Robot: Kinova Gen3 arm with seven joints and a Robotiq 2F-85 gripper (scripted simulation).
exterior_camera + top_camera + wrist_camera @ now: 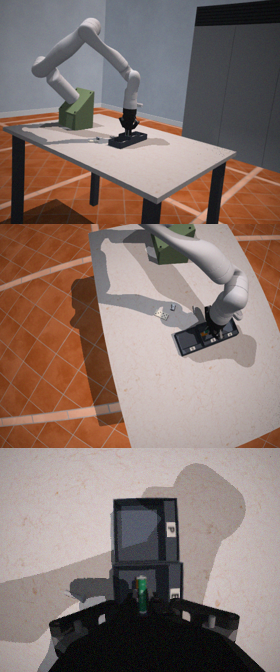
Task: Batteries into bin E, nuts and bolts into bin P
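My gripper (215, 333) is low over the middle bin (212, 336) of a dark row of three bins (127, 139). It is shut on a green battery with a silver tip (141, 594), held between the fingers above that bin's floor. In the top view a bit of green and orange (205, 334) shows in the middle bin beside the fingers; the orange is another battery. The labels on the middle and right bins are too small to read. A small grey bolt (172, 306) and a thin grey bolt (193, 309) lie on the table left of the bins.
A white plate with dots, like a domino (161, 314), lies left of the bolts. The left bin (188, 341), whose label looks like S, shows nothing inside. The green arm base (172, 247) stands at the table's far end.
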